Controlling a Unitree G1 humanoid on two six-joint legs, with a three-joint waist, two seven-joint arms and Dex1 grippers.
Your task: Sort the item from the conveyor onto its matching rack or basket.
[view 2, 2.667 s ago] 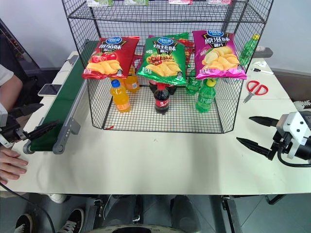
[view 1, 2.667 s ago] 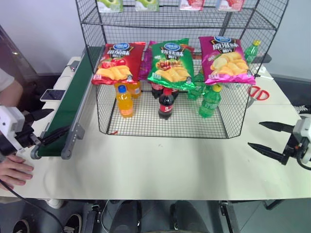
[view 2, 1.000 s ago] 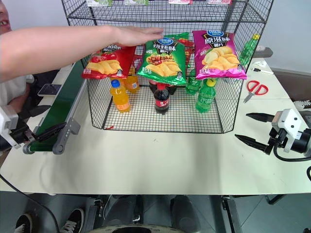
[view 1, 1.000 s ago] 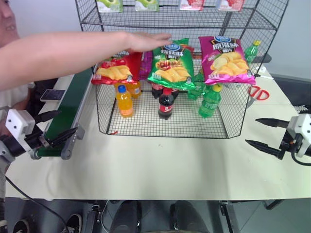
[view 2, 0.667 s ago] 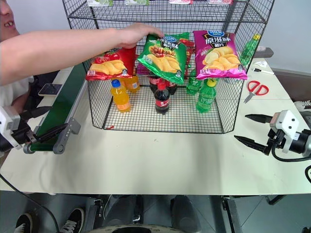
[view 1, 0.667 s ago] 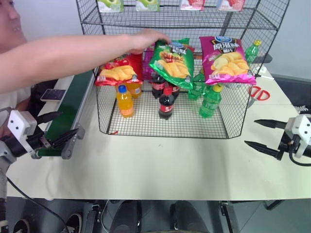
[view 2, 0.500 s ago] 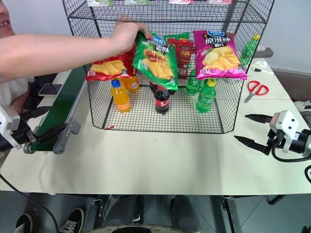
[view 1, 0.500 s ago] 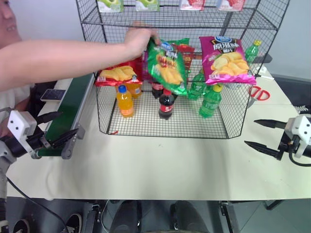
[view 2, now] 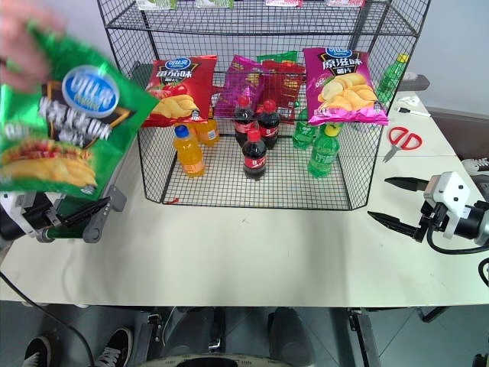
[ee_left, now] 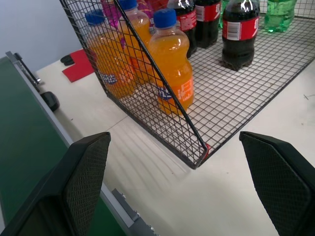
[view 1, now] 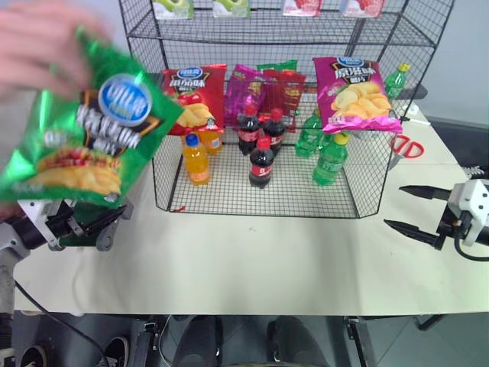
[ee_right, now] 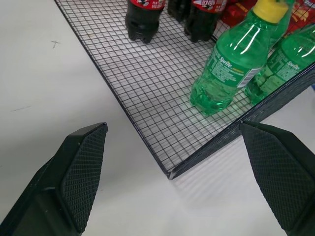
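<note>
1. The green crisp bag hangs in a person's hand at about 10 o'clock, in front of the conveyor and hiding most of it.
2. Its long axis runs roughly up and down, leaning so the top tips toward 1 o'clock; the round logo sits near the top and the chip picture near the bottom. The bag is blurred, so the exact tilt is uncertain.
3. The black wire rack stands at 12 o'clock. A red crisp bag and a magenta crisp bag rest on its basket rim.
4. Inside the basket stand orange bottles, cola bottles and green bottles.
5. Red scissors lie on the table at 2 o'clock.
6. The left gripper, fingers wide and empty, sits by the conveyor's near end, facing the basket corner.
7. The right gripper, at 3 o'clock, is also spread wide, holding nothing.
</note>
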